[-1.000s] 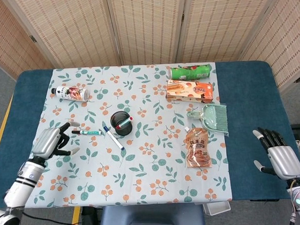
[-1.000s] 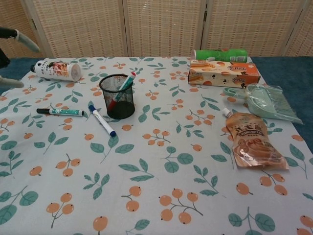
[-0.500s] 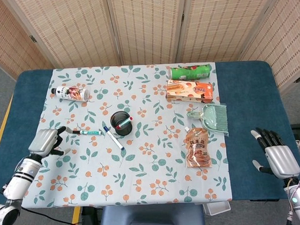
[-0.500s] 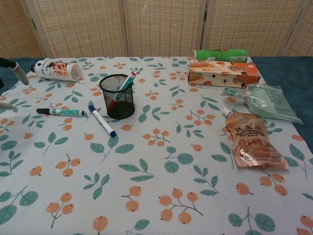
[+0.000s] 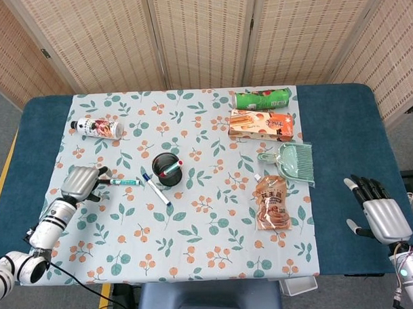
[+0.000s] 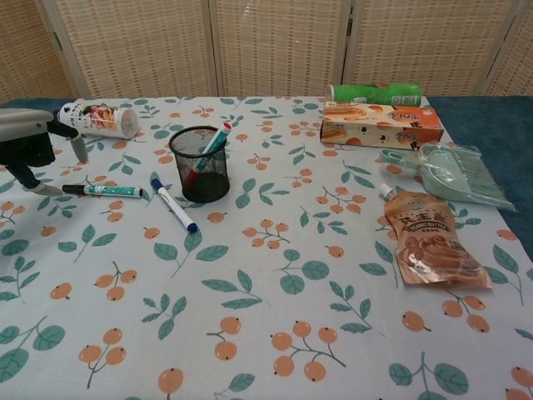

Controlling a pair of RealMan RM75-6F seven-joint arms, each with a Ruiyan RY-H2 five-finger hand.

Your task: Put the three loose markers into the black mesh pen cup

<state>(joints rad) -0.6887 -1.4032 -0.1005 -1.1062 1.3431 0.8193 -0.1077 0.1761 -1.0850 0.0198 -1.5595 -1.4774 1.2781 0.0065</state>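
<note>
A black mesh pen cup (image 5: pixel 167 169) (image 6: pixel 200 165) stands left of centre on the floral cloth, with a red-capped marker (image 6: pixel 213 145) leaning inside it. A green marker (image 5: pixel 122 181) (image 6: pixel 105 191) lies flat to the cup's left. A blue marker (image 5: pixel 157 189) (image 6: pixel 173 205) lies at a slant just in front of the cup. My left hand (image 5: pixel 82 182) (image 6: pixel 33 147) hovers at the green marker's black-capped end, fingers apart and pointing down, holding nothing. My right hand (image 5: pixel 378 215) rests open over the blue table edge at far right, seen only in the head view.
A white bottle (image 5: pixel 97 127) (image 6: pixel 100 118) lies behind my left hand. On the right side are a green can (image 5: pixel 262 98), an orange box (image 5: pixel 261 124), a green dustpan (image 5: pixel 296 159) and a brown pouch (image 5: pixel 270 203).
My left hand has moved in from the table's left edge toward the green marker's capped end and lowered. The right hand has barely shifted. The markers and cup have not moved.
</note>
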